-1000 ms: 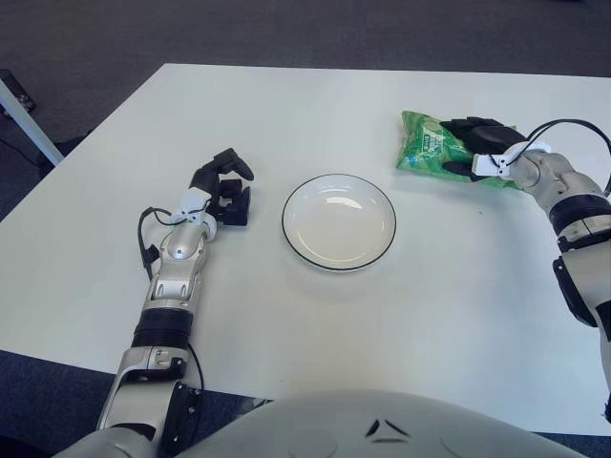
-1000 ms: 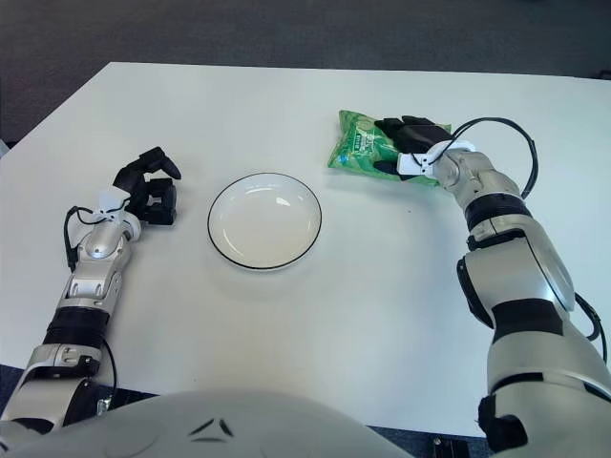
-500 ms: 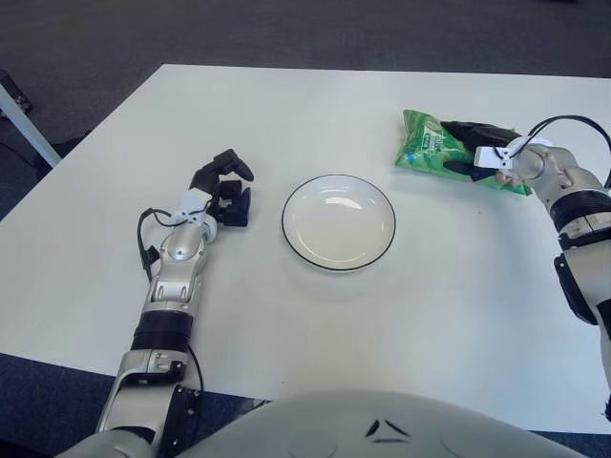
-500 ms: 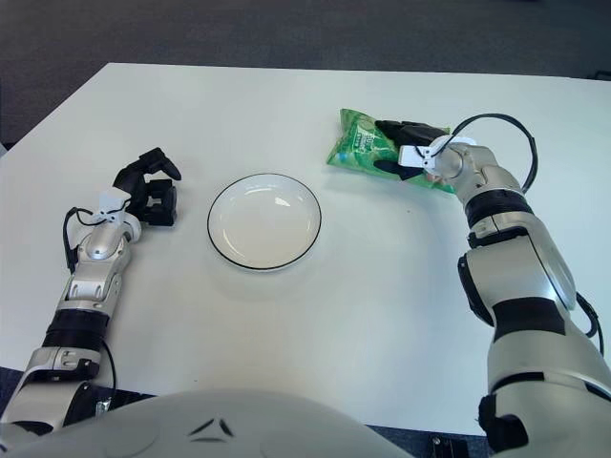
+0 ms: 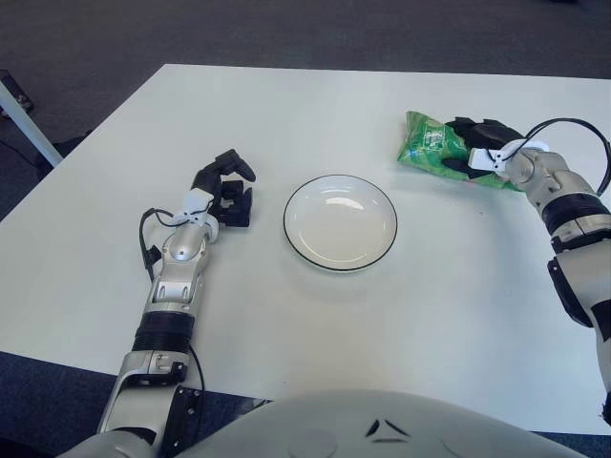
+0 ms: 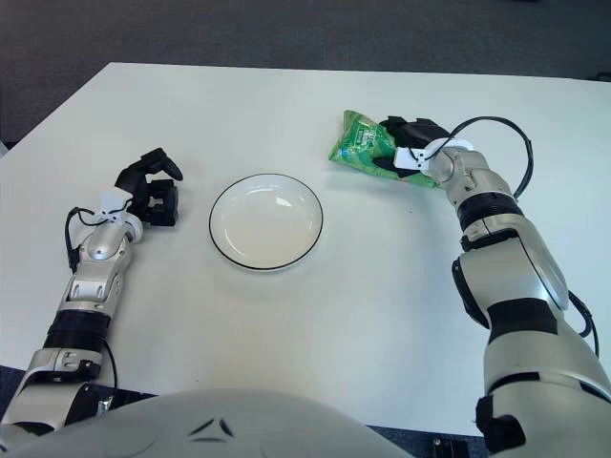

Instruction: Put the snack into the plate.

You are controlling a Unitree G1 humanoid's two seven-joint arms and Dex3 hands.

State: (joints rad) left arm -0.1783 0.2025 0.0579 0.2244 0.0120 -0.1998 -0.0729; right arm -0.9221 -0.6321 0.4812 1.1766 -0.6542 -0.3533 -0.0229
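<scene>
A green snack bag [image 5: 429, 148] lies on the white table to the right of a white plate [image 5: 340, 222] with a dark rim. My right hand [image 5: 477, 145] is on the bag's right end, its black fingers closed around it. The bag also shows in the right eye view [image 6: 361, 148]. The plate is empty. My left hand [image 5: 225, 187] rests on the table left of the plate, fingers curled and holding nothing.
The white table [image 5: 315, 124] has its far edge at the top and its left edge slanting down toward me. A table leg [image 5: 24, 119] shows at far left over dark carpet.
The right hand has shifted slightly on the snack bag, and the bag's right end has lifted and turned a little. The left hand has not moved.
</scene>
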